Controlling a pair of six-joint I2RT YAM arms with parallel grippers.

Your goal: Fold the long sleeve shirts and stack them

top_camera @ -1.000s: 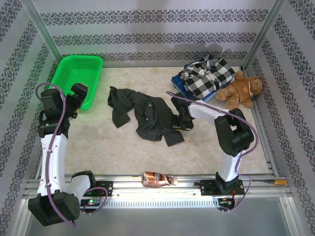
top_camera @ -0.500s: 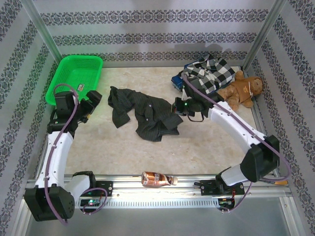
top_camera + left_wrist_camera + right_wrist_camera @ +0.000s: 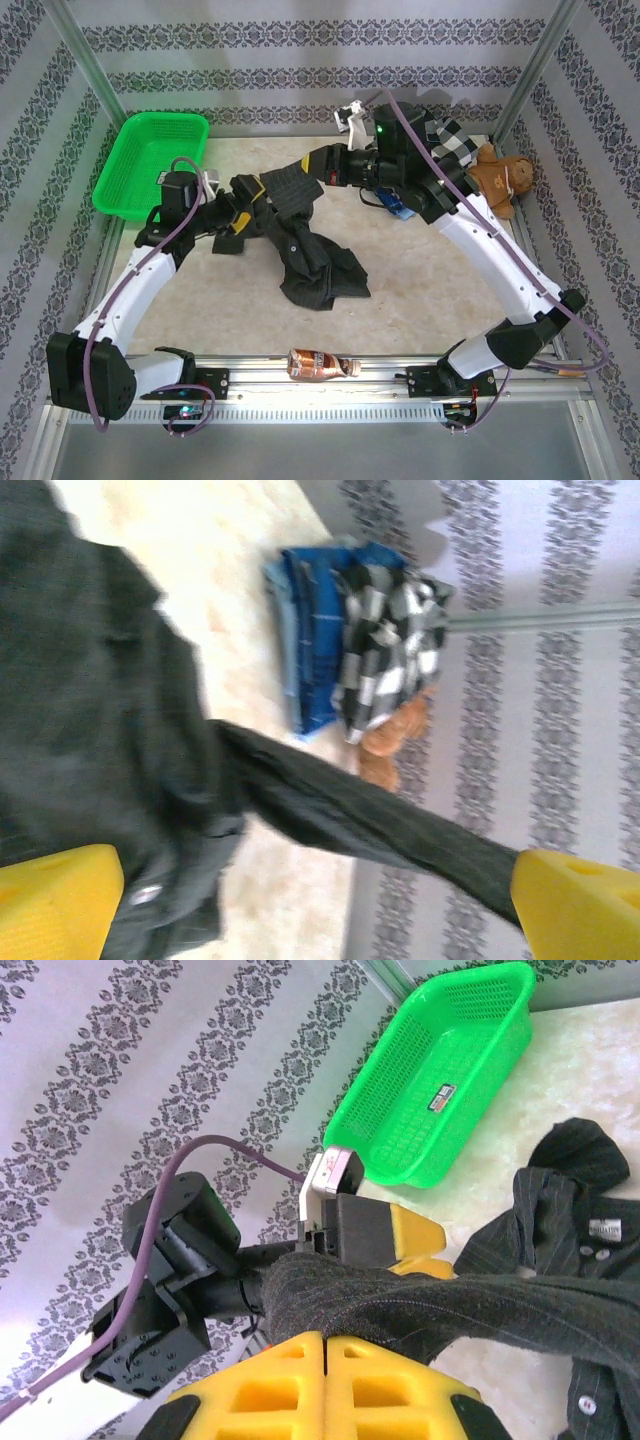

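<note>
We are at the spreading-out stage for the charcoal shirt (image 3: 312, 262), with no fold made yet. Seen from above, its crumpled body lies at the centre of the table (image 3: 440, 290) and trails toward 6 o'clock. One sleeve (image 3: 303, 172) is drawn up and out toward 12 o'clock. The right gripper (image 3: 338, 168) has its yellow pads pressed together on the end of that sleeve. Its own wrist view shows the pinstriped cloth running taut across the closed fingers.

The left gripper (image 3: 250, 198) sits at about 9 o'clock of the shirt with its jaws spread wide, one finger on either side of the cloth near the shoulder. It holds nothing, and we cannot tell whether its pads touch the fabric.

The checked flannel shirt (image 3: 452, 142) lies on the blue garment (image 3: 312, 630) at 1 o'clock, partly behind the right arm. The teddy bear (image 3: 503, 180) is just beside them at 2 o'clock. The green basket (image 3: 150, 160) sits at 10 o'clock and a bottle (image 3: 320, 364) lies at 6 o'clock by the near edge.

We judge that the left gripper should next close on a single layer near the shoulder or collar. The two arms can then draw apart and lower the shirt flat, front down, at the centre. The grip needs to catch one layer and not a bunch of cloth, and the right gripper must keep the sleeve taut until the body lies smooth. Only then can we begin to fold the sleeves in.
</note>
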